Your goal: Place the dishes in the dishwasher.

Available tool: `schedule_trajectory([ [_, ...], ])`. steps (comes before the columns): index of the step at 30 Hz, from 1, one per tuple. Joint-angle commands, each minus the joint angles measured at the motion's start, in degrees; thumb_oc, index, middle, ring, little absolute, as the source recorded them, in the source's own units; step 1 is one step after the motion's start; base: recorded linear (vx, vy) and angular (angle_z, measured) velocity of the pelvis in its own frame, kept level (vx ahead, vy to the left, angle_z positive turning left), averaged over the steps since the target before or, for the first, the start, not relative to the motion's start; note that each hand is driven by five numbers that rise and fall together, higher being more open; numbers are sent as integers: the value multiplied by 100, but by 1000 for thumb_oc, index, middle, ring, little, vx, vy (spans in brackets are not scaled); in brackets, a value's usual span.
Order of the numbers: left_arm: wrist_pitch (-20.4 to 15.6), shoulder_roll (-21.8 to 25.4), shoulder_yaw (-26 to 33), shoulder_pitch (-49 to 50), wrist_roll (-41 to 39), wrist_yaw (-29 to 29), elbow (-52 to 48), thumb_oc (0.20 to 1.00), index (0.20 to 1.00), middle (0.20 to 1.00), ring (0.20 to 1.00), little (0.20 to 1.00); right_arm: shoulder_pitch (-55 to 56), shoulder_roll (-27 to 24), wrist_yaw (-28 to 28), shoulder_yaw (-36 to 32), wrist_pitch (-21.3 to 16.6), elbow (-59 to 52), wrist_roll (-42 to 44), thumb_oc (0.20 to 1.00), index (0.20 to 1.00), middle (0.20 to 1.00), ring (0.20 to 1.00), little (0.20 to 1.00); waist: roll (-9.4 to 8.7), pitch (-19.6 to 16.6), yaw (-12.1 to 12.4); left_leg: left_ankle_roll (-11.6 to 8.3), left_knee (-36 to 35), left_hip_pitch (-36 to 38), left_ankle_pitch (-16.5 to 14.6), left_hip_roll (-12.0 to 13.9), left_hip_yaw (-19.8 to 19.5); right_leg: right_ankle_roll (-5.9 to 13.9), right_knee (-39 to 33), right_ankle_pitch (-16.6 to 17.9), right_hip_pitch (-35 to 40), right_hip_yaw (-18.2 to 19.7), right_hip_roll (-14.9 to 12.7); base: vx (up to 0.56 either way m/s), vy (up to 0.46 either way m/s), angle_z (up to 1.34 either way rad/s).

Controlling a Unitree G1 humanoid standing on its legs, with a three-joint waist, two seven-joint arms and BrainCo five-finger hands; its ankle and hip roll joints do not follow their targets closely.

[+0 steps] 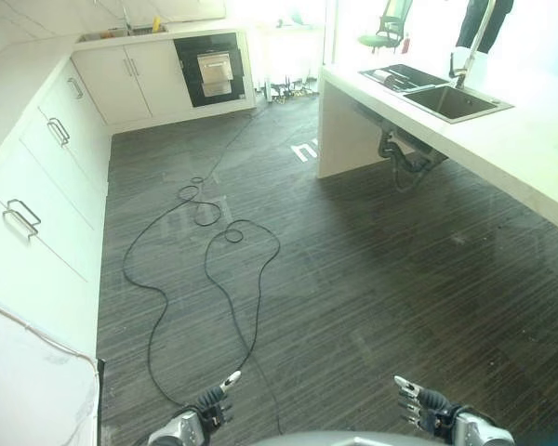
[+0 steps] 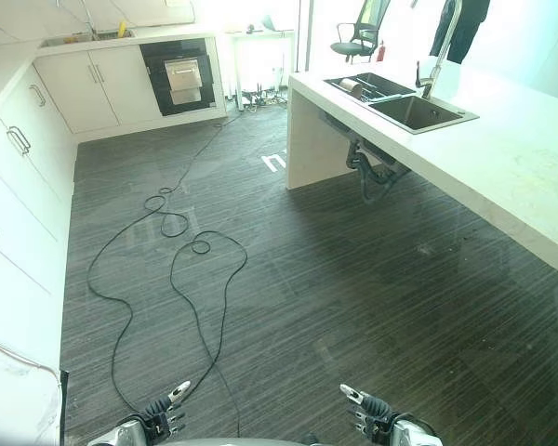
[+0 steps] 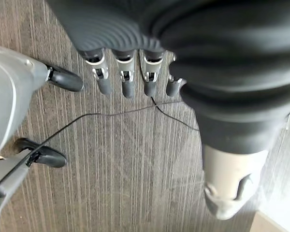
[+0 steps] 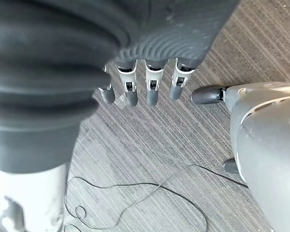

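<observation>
- Both hands hang low and empty over the dark striped floor (image 1: 372, 279): the left hand (image 1: 209, 407) at about 7 o'clock in the head view, the right hand (image 1: 426, 406) at about 5 o'clock.
- Seen from each wrist, the left fingers (image 3: 127, 82) and right fingers (image 4: 152, 87) hang straight and slightly spread, pinching nothing. I'd judge this a resting carriage for walking, since nothing is within reach.
- The dishwasher (image 1: 212, 67) is most likely the dark-fronted unit set into the white cabinets (image 1: 130, 79) at 11 o'clock, well apart from the hands; a silver panel shows in its front.
- The dishes (image 2: 365, 86) seem to lie at 1 o'clock in the tray just beside the sink (image 1: 454, 100) on the white tabletop (image 1: 530, 149), though at this distance I can't make out individual pieces.
- A tap (image 1: 474, 42) rises behind the sink, a sensible place for dirty dishes to wait.
- Judging from this, the task is barely begun: the robot must first cross to the sink.
</observation>
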Motion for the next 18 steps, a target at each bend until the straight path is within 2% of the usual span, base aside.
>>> schedule_trajectory([
  [1, -68, -30, -176, -350, 190, -19, 539, 1000, 1000, 1000, 1000, 1000, -195, 84, 129, 75, 65, 480, -255, 1000, 1000, 1000, 1000, 1000, -17, -169, 50, -103, 20, -129, -286, 13, 220, 381, 32, -742, 333, 228, -97, 0, 0, 0],
  [4, 25, -14, -77, -214, 137, 125, 634, 1000, 1000, 1000, 1000, 1000, -11, 112, 173, -40, 167, 612, -262, 1000, 1000, 1000, 1000, 1000, -25, -168, 34, -119, 20, -137, -261, 56, 256, 382, 32, -741, 332, 221, -78, 45, -60, 1],
  [10, 41, 23, 94, -41, 329, 109, 750, 1000, 1000, 1000, 1000, 1000, 292, 135, 234, -310, 36, 855, -252, 1000, 1000, 1000, 1000, 1000, -7, -141, -40, -146, 20, -176, -203, 137, 269, 357, 32, -759, 320, 261, -25, 37, -102, -1],
  [14, 48, 10, 115, -15, 312, 142, 728, 1000, 1000, 1000, 1000, 1000, 404, 98, 254, -502, -128, 873, -118, 1000, 1000, 1000, 1000, 1000, 44, -28, -141, -208, 20, -118, -116, 264, 219, 236, 32, -807, 350, 442, 142, 60, -171, -1],
  [18, 36, -52, 160, -22, 320, 173, 653, 1000, 1000, 1000, 1000, 1000, 350, 77, 243, -482, -171, 778, -107, 1000, 1000, 1000, 1000, 1000, 14, 123, -139, -228, 210, -25, -125, 246, 203, 137, 32, -792, 418, 622, 206, 71, -127, -4],
])
